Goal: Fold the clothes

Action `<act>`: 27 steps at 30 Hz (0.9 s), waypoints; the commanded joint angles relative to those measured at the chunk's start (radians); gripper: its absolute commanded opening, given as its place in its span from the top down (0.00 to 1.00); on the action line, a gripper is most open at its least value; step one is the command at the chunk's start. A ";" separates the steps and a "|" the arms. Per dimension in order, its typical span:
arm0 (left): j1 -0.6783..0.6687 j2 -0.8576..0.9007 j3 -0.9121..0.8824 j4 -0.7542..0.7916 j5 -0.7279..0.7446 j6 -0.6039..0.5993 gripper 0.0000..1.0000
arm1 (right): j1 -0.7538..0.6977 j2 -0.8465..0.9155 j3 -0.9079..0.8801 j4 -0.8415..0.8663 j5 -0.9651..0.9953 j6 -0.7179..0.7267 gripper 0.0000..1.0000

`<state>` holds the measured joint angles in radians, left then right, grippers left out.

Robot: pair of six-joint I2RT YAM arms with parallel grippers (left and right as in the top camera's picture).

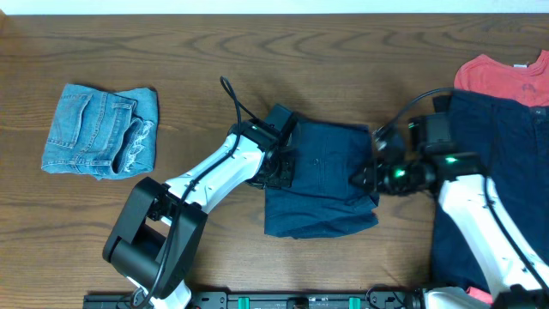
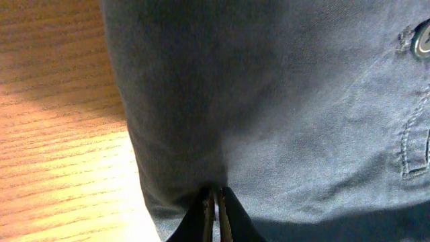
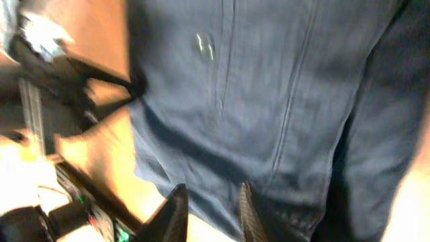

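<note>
Nearest, the left gripper (image 2: 216, 202) was pinched shut on the left edge of the navy shorts (image 1: 322, 176), which lay folded mid-table (image 1: 206, 60). At their right edge the right gripper (image 3: 211, 212) held its fingers apart. Denim shorts (image 1: 101, 130) lay folded far left. A red shirt (image 1: 502, 75) and more navy cloth (image 1: 502, 163) lay at the right.

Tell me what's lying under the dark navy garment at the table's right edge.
A red T-shirt shows past its far edge, apparently tucked beneath the navy garment. How far it reaches underneath, and anything else there, is covered.
</note>
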<state>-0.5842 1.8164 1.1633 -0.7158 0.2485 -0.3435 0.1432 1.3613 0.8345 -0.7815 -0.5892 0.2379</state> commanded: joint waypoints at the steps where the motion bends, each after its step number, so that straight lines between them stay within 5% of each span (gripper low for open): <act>1: 0.001 0.007 -0.003 0.000 -0.005 -0.009 0.93 | 0.055 0.074 -0.066 -0.018 0.211 0.133 0.91; 8: 0.001 0.005 -0.002 -0.013 0.010 -0.009 0.91 | 0.019 0.256 -0.162 0.035 0.309 0.334 0.99; 16: 0.003 -0.031 0.047 -0.037 0.388 0.032 0.83 | 0.017 0.300 -0.161 0.074 0.308 0.333 0.96; 27: -0.039 -0.023 -0.131 -0.041 0.215 -0.061 0.94 | 0.017 0.300 -0.161 0.075 0.309 0.330 0.96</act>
<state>-0.6262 1.8030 1.1011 -0.7551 0.5430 -0.3634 0.1600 1.6024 0.7074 -0.7460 -0.4271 0.5495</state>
